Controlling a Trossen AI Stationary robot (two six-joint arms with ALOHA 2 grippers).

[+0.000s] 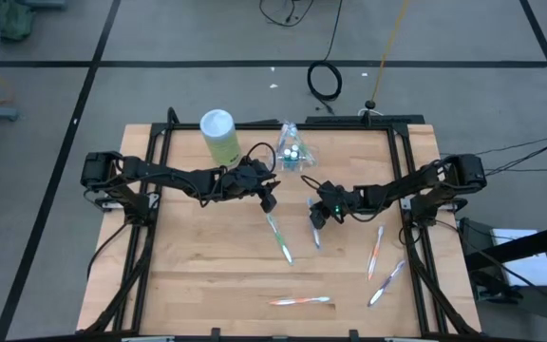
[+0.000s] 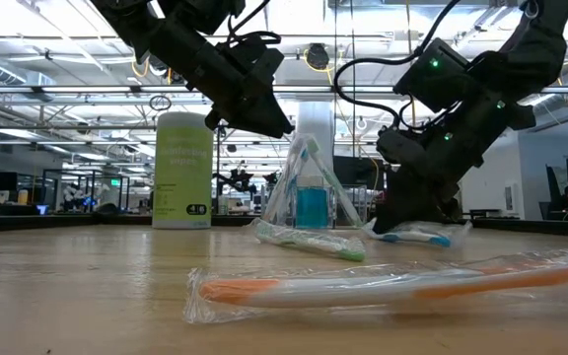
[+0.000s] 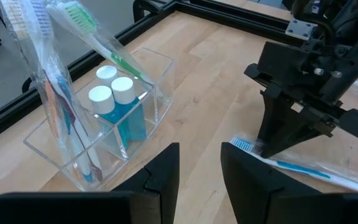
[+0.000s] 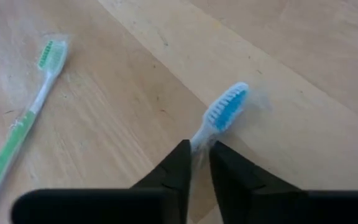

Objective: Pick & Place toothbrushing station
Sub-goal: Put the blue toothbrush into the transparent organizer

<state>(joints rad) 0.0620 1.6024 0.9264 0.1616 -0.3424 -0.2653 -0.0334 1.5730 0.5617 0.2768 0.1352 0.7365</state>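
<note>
A: At the table's middle, the right gripper [image 4: 196,157] stands over a blue-bristled toothbrush [image 4: 225,112], fingers drawn together on the neck just behind the head. The clear organiser [image 3: 104,134], holding blue tubes [image 3: 120,112] and bagged brushes, sits toward the far edge near the left gripper [image 3: 199,171], whose fingers hang slightly apart, holding nothing.

B: What could fail here?

A: The bite is narrow and off-centre, so the long handle may swing or slip out on lifting. The film wrapper makes the surface slick.

B: And nearby items?

A: A green toothbrush [image 4: 23,121] lies apart on the wood; a dragged handle could nudge it. The two arms work close together, so a crossing path risks contact.
</note>
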